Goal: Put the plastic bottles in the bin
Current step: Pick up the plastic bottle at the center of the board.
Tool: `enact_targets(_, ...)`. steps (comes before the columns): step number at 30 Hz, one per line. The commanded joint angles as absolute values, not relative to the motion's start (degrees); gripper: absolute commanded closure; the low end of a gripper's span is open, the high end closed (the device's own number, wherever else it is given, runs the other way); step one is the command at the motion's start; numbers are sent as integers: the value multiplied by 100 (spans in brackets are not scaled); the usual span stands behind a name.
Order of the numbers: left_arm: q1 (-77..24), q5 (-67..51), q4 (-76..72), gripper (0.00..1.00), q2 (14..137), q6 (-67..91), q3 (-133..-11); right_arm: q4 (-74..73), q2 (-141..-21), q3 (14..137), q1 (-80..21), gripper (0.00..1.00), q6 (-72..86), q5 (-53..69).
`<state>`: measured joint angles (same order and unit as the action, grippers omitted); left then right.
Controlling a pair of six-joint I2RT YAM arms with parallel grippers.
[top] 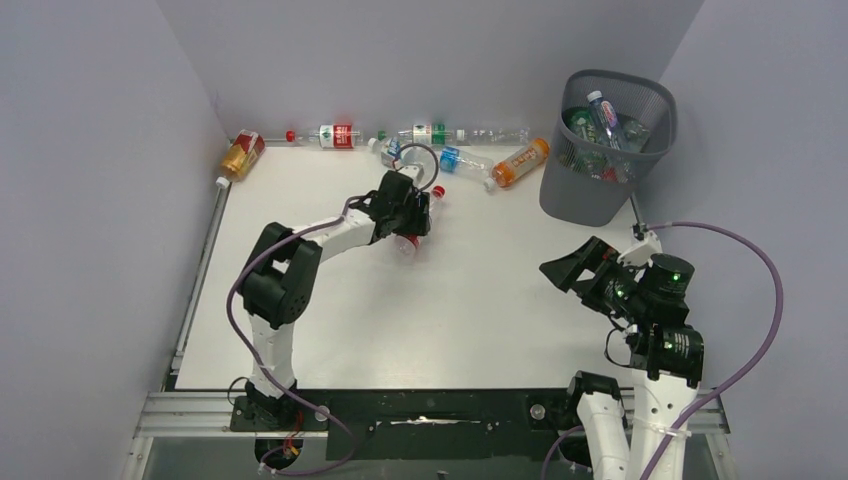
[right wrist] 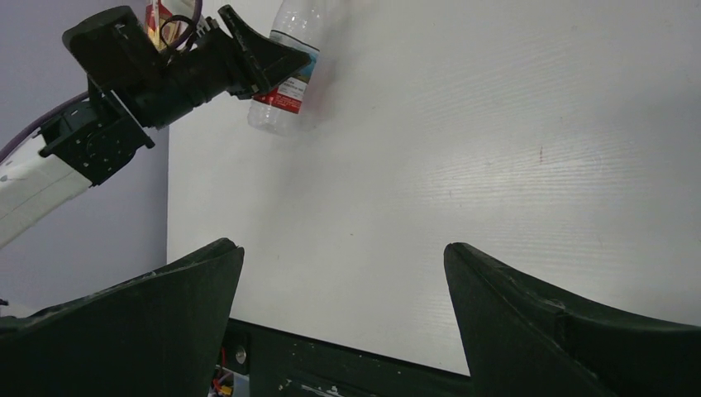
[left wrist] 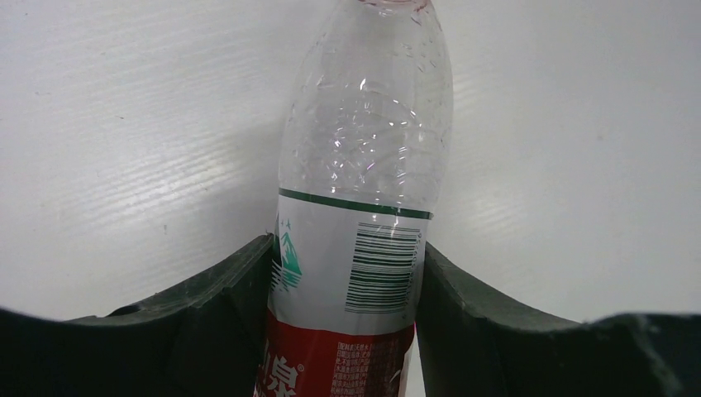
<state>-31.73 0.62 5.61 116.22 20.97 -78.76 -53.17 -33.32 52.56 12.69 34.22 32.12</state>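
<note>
One clear bottle (left wrist: 364, 149) within left tool (left wrist: 347, 244)

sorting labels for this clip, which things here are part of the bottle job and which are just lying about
Job: clear red-labelled bottle clamped in the left gripper; loose bottles along the far edge; bin; bottles inside it; open right gripper.
Lying about: purple cables; metal rail beside the table.
</note>
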Motion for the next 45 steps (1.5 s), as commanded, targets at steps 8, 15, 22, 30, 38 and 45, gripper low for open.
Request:
enact_targets(8, -4073, -798, 297, 54, 9704, 2373, -7290, -4354, -4246, 5387, 1224, 2, 3524, 3849)
enact_targets(15, -4563, -1175, -79, 54, 8987, 2750, -6779, -3660, -4868, 5616, 1066, 2, 3841, 4121)
enact_targets(22, -5053, -1185, -175, 54, 8669, 2904, -6671, -2905, -5395, 5730, 153, 3, 4285, 3689)
enact_targets(30, -5394, -1037, -292, 54, 8592, 2997, -6658, -2597, -5860, 5844, -1038, 4, 4604, 2816)
enact_targets(38, -5510, -866, -402, 54, 8448, 2990, -6628, -2744, -5969, 5757, -1318, 3, 4615, 2598)
enact_targets(45, -5519, -835, -334, 54, 8406, 2927, -6745, -2732, -5902, 5605, -1350, 5, 4642, 2595)
